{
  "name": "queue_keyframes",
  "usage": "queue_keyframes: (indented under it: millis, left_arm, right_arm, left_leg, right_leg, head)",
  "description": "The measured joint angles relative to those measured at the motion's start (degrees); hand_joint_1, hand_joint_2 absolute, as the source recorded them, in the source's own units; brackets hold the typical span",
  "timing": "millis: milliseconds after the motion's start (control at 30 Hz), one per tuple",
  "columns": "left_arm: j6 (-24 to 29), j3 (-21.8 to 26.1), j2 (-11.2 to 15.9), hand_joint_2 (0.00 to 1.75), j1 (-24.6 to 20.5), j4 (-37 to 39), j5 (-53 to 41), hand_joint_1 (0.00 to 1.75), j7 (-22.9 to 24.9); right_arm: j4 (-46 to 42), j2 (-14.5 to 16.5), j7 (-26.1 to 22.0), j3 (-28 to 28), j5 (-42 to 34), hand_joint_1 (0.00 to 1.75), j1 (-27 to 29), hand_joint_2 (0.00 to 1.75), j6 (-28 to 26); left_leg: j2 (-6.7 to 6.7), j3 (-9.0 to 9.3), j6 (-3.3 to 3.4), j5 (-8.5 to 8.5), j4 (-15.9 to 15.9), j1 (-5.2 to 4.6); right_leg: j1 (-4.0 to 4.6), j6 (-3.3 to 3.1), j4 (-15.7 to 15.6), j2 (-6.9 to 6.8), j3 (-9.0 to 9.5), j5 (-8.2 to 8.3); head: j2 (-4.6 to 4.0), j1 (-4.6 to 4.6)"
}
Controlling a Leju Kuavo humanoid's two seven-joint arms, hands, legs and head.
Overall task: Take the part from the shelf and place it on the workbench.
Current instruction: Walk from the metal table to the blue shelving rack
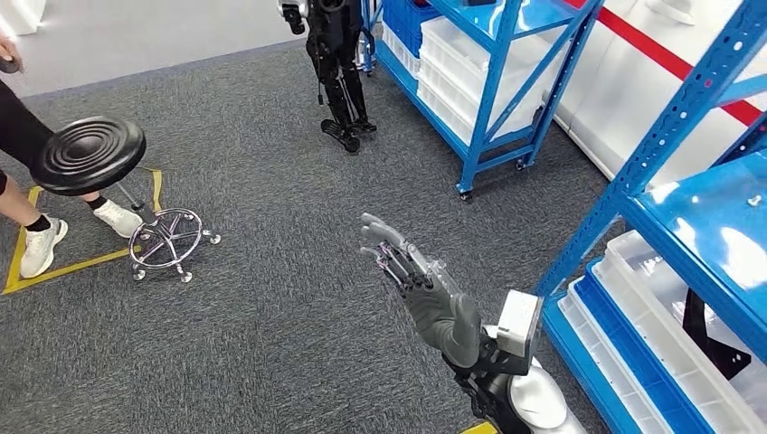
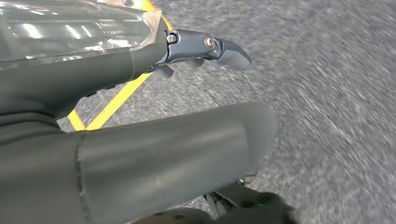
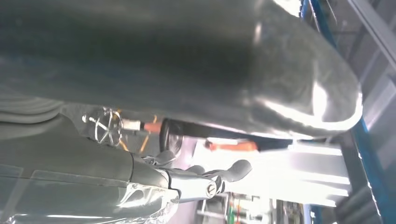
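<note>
Nearest the camera, the robot's silver right arm rose from the lower edge of the head view, ending in the right hand (image 1: 418,286), a grey palm with dark fingers (image 1: 384,246) stretched out and spread apart over the floor, holding nothing. Just to its right stood the near blue metal shelf (image 1: 653,161), with a glossy blue deck and, on the level below, white translucent and blue plastic bins (image 1: 674,334) stacked on one another. Which item there was the part could not be told; a small pale object (image 1: 753,201) lay on the blue deck, too small to identify.

At the left wrist, the left hand (image 2: 205,49) hung above the floor, its dark fingers slightly bent and its grey thumb extended, with nothing in its grasp. A yellow tape line (image 2: 116,100) ran across the floor beneath it.

Dark grey carpet (image 1: 271,298) covered the floor. Far left stood a black round-seated stool (image 1: 90,154) on a chrome wheeled base, beside a person's leg in a white trainer (image 1: 43,246), within yellow floor markings. Far beyond, another dark humanoid robot (image 1: 336,63) stood by a second blue shelf (image 1: 493,81) loaded with white and blue bins.
</note>
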Motion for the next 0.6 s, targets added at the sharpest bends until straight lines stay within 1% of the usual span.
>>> queue_keyframes:
  millis: [33, 67, 100, 133, 167, 200, 233, 267, 300, 333, 367, 400, 433, 467, 500, 533, 567, 600]
  left_arm:
    - [0.0, 0.0, 0.0, 0.0, 0.1, 0.0, 0.0, 0.0, 0.0]
    - [0.0, 0.0, 0.0, 0.0, 0.2, 0.0, 0.0, 0.0, 0.0]
    - [0.0, 0.0, 0.0, 0.0, 0.3, 0.0, 0.0, 0.0, 0.0]
    - [0.0, 0.0, 0.0, 0.0, 0.4, 0.0, 0.0, 0.0, 0.1]
    - [0.1, 0.0, 0.0, 0.0, 0.5, 0.0, 0.0, 0.0, 0.1]
    - [0.1, 0.0, 0.0, 0.0, 0.5, 0.0, 0.0, 0.0, 0.1]
    - [0.1, 0.0, 0.0, 0.0, 0.4, 0.0, 0.0, 0.0, 0.1]
    - [0.2, 0.0, 0.0, 0.0, 0.4, 0.0, 0.0, 0.0, 0.1]
    - [0.2, 0.0, 0.0, 0.0, 0.4, 0.0, 0.0, 0.0, 0.1]
    - [0.2, 0.0, 0.0, 0.0, 0.4, 0.0, 0.0, 0.0, 0.1]
    - [0.2, 0.0, 0.0, 0.0, 0.4, 0.0, 0.0, 0.0, 0.1]
    - [0.3, 0.0, 0.0, 0.0, 0.3, 0.0, -0.1, 0.0, 0.2]
    - [0.4, 0.0, 0.0, 0.0, 0.2, 0.0, -0.1, 0.0, 0.2]
    - [0.5, 0.0, 0.1, 0.0, 0.2, -0.1, -0.1, 0.0, 0.2]
    - [0.7, 0.0, 0.1, 0.0, 0.2, -0.1, -0.1, 0.0, 0.2]
    - [0.8, 0.0, 0.2, 0.0, 0.3, -0.1, -0.1, 0.0, 0.2]
    - [0.8, 0.0, 0.3, 0.0, 0.4, -0.1, -0.1, 0.0, 0.2]
    - [0.8, 0.0, 0.3, 0.0, 0.4, -0.1, -0.1, 0.0, 0.2]
  right_arm:
    - [0.0, 0.0, 0.0, 0.0, 0.0, 0.0, 0.0, 0.0, 0.0]
    - [0.0, 0.1, 0.0, 0.0, 0.0, 0.0, 0.0, 0.0, 0.0]
    - [0.0, 0.1, 0.0, 0.1, 0.0, 0.0, 0.0, 0.0, 0.1]
    - [0.1, 0.1, 0.0, 0.1, 0.0, 0.0, 0.1, 0.0, 0.1]
    - [0.1, 0.1, 0.1, 0.1, 0.0, 0.0, 0.1, 0.0, 0.1]
    - [0.1, 0.1, 0.1, 0.1, 0.0, 0.0, 0.1, 0.0, 0.1]
    - [0.1, 0.1, 0.2, 0.1, 0.0, 0.0, 0.1, 0.0, 0.1]
    - [0.1, 0.1, 0.3, 0.1, 0.0, 0.0, 0.0, 0.0, 0.1]
    - [0.1, 0.1, 0.4, 0.1, 0.0, 0.0, 0.0, 0.0, 0.1]
    - [0.1, 0.1, 0.4, 0.1, 0.1, 0.0, 0.0, 0.0, 0.1]
    - [0.1, 0.1, 0.4, 0.1, 0.1, 0.0, 0.0, 0.0, 0.1]
    - [0.1, 0.1, 0.4, 0.1, 0.1, 0.0, 0.1, 0.0, 0.1]
    - [0.1, 0.1, 0.4, 0.0, 0.1, 0.0, 0.1, 0.0, 0.0]
    - [0.1, 0.1, 0.4, -0.1, 0.1, 0.0, 0.1, 0.0, -0.1]
    - [0.1, 0.1, 0.3, -0.1, 0.1, 0.0, 0.1, 0.0, -0.1]
    - [0.1, 0.1, 0.3, -0.2, 0.1, 0.0, 0.2, 0.0, -0.2]
    - [0.1, 0.1, 0.3, -0.3, 0.1, 0.0, 0.3, 0.0, -0.2]
    - [0.1, 0.1, 0.2, -0.4, 0.1, 0.0, 0.4, 0.0, -0.2]
  left_leg:
    - [-1.39, -1.92, -0.02, -1.71, 3.8, 0.02]
    - [-2.04, -3.94, -0.06, -2.98, 7.4, 0.03]
    - [-2.27, -5.4, -0.09, -3.28, 9.6, 0.04]
    - [-2.35, -5.93, -0.09, -2.42, 9.7, 0.06]
    - [-2.47, -5.46, -0.07, -0.67, 7.9, 0.13]
    - [-3.08, -3.98, -0.07, 1.71, 4.2, 0.31]
    - [-4.36, -2.35, -0.11, 3.38, 0.5, 0.54]
    - [-5.46, -1.1, -0.1, 4.44, -2.4, 0.71]
    - [-6.25, -0.27, -0.01, 4.88, -4.3, 0.74]
    - [-6.43, -0.1, 0.19, 4.68, -4.7, 0.59]
    - [-5.76, 0.07, 0.55, 4.85, -4.8, 0.37]
    - [-5.04, 0.3, 1.01, 5.05, -5.0, 0.27]
    - [-4.38, 0.54, 1.47, 5.26, -5.2, 0.22]
    - [-3.62, 0.75, 1.93, 5.45, -5.5, 0.21]
    - [-2.83, 0.79, 2.29, 5.55, -5.7, 0.17]
    - [-2.05, 0.81, 2.5, 5.54, -5.8, 0.02]
    - [-1.18, 0.77, 2.64, 5.48, -5.7, -0.1]
    - [-0.35, 0.74, 2.68, 5.43, -5.7, -0.19]
  right_leg:
    - [0.07, -0.33, 0.0, 0.65, 0.0, -0.02]
    - [0.18, -0.48, 0.0, 1.4, 0.0, -0.04]
    - [0.28, -0.49, 0.0, 2.22, 0.02, -0.05]
    - [0.34, -0.5, 0.0, 3.05, 0.07, -0.06]
    - [0.36, -0.48, 0.1, 3.85, 0.14, -0.06]
    - [0.33, -0.45, 0.2, 4.64, 0.22, -0.07]
    - [0.42, -0.3, 0.3, 5.33, 0.2, -0.09]
    - [0.55, -0.09, 0.4, 5.96, 0.11, -0.1]
    - [0.65, 0.23, 0.4, 6.54, -0.08, -0.05]
    - [0.7, 0.64, 0.4, 7.09, -0.31, 0.08]
    - [0.61, 1.07, 0.2, 7.69, -0.57, 0.25]
    - [0.52, 1.45, 0.2, 7.8, -0.83, 0.35]
    - [0.52, 1.69, 0.7, 6.93, -1.26, 0.15]
    - [0.59, 1.73, 2.2, 5.35, -2.2, -0.65]
    - [0.64, 1.6, 5.0, 3.45, -3.6, -1.94]
    - [0.63, 1.43, 8.6, 1.82, -5.48, -3.55]
    - [0.54, 1.37, 12.6, 1.03, -7.51, -5.09]
    - [0.43, 1.49, 15.4, 0.76, -8.94, -5.98]
  head:
    - [0.0, -0.14]
    - [0.0, -0.23]
    - [0.0, -0.26]
    - [0.0, -0.25]
    - [0.0, -0.25]
    - [0.0, -0.26]
    - [0.0, -0.25]
    - [0.0, -0.22]
    - [0.0, -0.18]
    - [0.0, -0.16]
    - [0.0, -0.15]
    - [0.0, -0.13]
    - [0.0, -0.12]
    - [0.0, -0.02]
    - [0.0, 0.08]
    - [0.0, 0.15]
    - [0.0, 0.24]
    - [0.0, 0.25]
